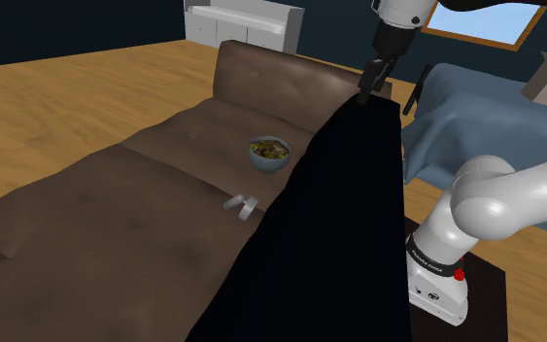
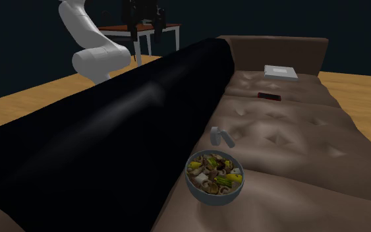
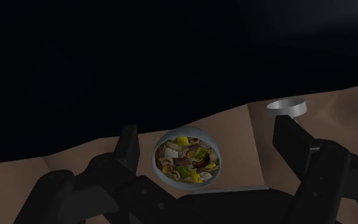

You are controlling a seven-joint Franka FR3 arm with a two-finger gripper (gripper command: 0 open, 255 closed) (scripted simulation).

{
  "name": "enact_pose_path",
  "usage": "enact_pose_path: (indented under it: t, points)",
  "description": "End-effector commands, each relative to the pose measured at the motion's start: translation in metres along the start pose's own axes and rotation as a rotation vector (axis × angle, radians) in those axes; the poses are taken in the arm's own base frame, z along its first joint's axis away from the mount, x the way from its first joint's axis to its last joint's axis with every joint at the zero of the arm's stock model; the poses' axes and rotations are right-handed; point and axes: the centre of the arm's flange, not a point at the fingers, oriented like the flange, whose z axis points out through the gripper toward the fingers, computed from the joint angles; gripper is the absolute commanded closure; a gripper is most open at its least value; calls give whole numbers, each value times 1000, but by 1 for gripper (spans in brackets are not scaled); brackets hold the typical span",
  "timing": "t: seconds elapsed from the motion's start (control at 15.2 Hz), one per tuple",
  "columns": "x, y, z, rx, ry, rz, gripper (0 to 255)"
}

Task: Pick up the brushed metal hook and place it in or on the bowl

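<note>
Two black fingers (image 3: 128,146) stand apart, aimed at the round grey bowl of food (image 1: 270,166), with the small silvery hook (image 1: 242,205) just beside that bowl.

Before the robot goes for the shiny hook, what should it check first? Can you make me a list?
1. Fingers open: ok. The gripper stands open and holds nothing.
2. Hook free to grab: ok. The hook lies bare on the sofa seat, beside the bowl and not touching it.
3. Gripper above the hook: not ok. It hangs up by the sofa's black back, far from the hook.
4. Bowl upright: ok, though full of food.
5. Best side to grip the hook: cannot tell.
</note>
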Motion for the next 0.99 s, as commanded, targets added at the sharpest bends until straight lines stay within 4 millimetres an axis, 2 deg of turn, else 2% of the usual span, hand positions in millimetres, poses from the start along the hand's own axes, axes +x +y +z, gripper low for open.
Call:
enact_pose_path:
  t: [0.0,0.92]
  points:
    - [0,0,0,0,0,0,0]
    - [90,-77,136,79,-2,-97,0]
